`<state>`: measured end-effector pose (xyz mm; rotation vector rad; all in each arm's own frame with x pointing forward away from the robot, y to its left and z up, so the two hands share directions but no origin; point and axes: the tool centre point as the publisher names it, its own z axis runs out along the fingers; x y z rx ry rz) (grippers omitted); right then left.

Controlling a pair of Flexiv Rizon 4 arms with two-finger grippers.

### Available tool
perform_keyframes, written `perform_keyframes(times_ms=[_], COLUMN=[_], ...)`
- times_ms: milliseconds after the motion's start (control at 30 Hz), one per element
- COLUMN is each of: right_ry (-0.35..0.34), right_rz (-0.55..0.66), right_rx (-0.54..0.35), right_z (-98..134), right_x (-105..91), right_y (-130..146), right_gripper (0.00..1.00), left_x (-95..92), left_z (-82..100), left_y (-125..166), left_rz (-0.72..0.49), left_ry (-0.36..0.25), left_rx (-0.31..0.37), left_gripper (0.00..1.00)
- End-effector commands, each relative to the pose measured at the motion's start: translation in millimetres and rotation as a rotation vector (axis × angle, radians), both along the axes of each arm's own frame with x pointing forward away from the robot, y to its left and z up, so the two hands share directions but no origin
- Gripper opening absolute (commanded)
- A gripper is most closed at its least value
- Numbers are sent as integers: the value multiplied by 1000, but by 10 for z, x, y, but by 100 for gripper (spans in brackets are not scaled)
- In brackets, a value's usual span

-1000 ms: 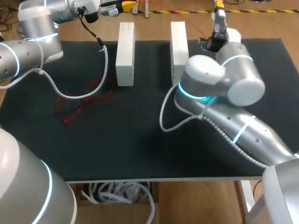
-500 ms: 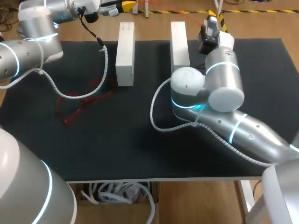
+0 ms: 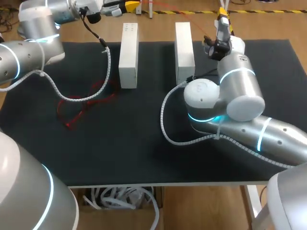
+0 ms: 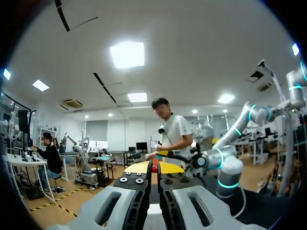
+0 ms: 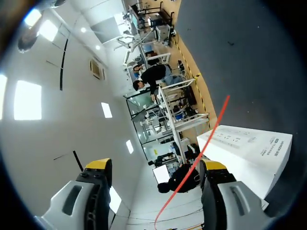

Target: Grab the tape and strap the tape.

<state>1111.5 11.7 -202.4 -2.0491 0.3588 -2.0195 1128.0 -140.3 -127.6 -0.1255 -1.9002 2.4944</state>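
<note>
Left pincer (image 4: 154, 166): closed, a bit of the thin red tape (image 3: 86, 101) clamped between its yellow tips. In the head view we see this pincer held past the far edge of the black-topped desk (image 3: 144, 143), beyond the far end of the left white block, with the left arm (image 3: 29, 52) coming in from the left side.

Most of the tape that we can see lies in loose loops on the left half of the desk, near the front end of the left white rectangular block (image 3: 128, 55). A thin red line also crosses the floor area behind the desk's far edge. We can't tell from the head view whether it joins the loops.

Right pincer (image 5: 156, 165): open, fingers wide apart. A straight run of red tape passes through the gap between them, touching neither finger as far as we can see. In the head view it sits at the desk's far edge, just beside the far end of the right white rectangular block (image 3: 184, 48). The right arm (image 3: 240, 110) reaches in from the right across the desk's right half. In the right wrist view a white block lies just beyond the fingertips, with the tape line crossing in front of it.

The two blocks stand parallel and well apart in the far middle of the desk.
</note>
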Motion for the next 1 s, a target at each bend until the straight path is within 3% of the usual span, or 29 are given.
perform_keyframes(times_ms=[33, 67, 300, 900, 1000], right_ry=[20, 18, 21, -11, -19], right_rz=[24, 23, 29, 10, 14], right_rx=[6, 8, 18, -6, -1], right_z=[64, 69, 63, 56, 71], right_x=[50, 54, 49, 190, 197], right_y=[-65, -67, -66, -121, -95], right_gripper=[68, 65, 77, 85, 90], left_x=[-15, -15, -15, -15, -15], left_z=[-5, -5, -5, -5, -5], left_y=[-6, -6, -6, -6, -6], left_rz=[5, 5, 5, 5, 5], left_ry=[-2, -2, -2, -2, -2], left_rx=[-2, -2, -2, -2, -2], left_gripper=[0, 0, 0, 0, 0])
